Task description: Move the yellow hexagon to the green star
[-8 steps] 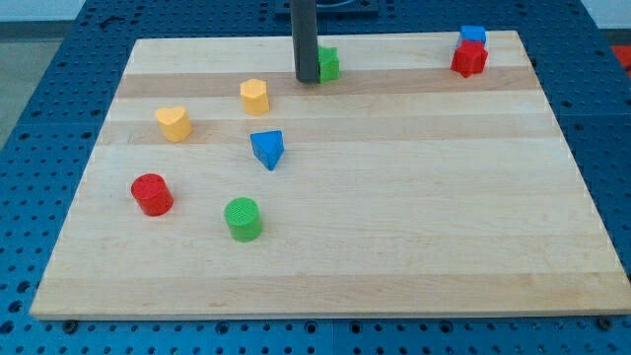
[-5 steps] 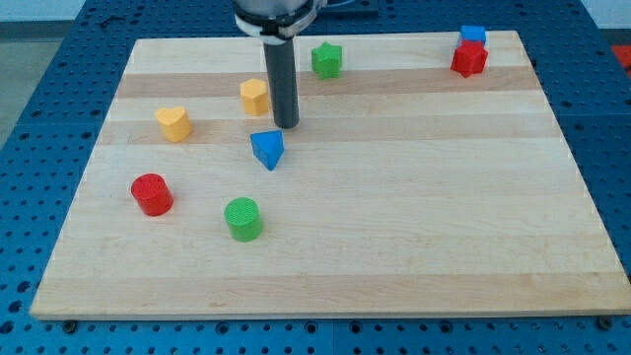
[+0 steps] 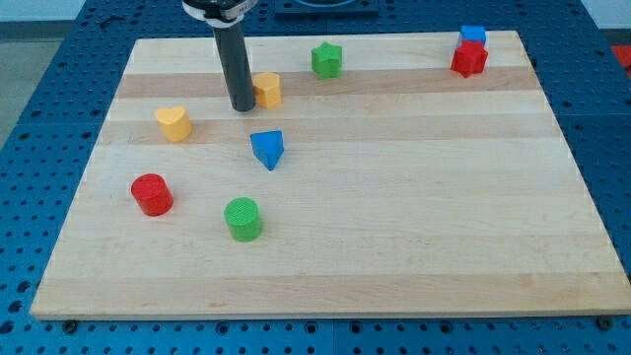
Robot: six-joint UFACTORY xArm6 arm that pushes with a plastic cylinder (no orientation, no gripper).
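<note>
The yellow hexagon (image 3: 267, 90) lies in the upper left part of the wooden board (image 3: 394, 197). My tip (image 3: 242, 107) stands right against the hexagon's left side, touching it or nearly so. The green star (image 3: 326, 59) lies near the board's top edge, up and to the right of the hexagon, a short gap away.
A yellow heart (image 3: 174, 123) lies left of my tip. A blue triangle (image 3: 267, 149) lies below the hexagon. A red cylinder (image 3: 152, 194) and a green cylinder (image 3: 243, 218) lie at lower left. A red block (image 3: 469, 59) and a blue block (image 3: 473, 35) sit at top right.
My tip swung from beside the green star down past the hexagon's right side and round to its left. The hexagon has shifted a little right and up, towards the star.
</note>
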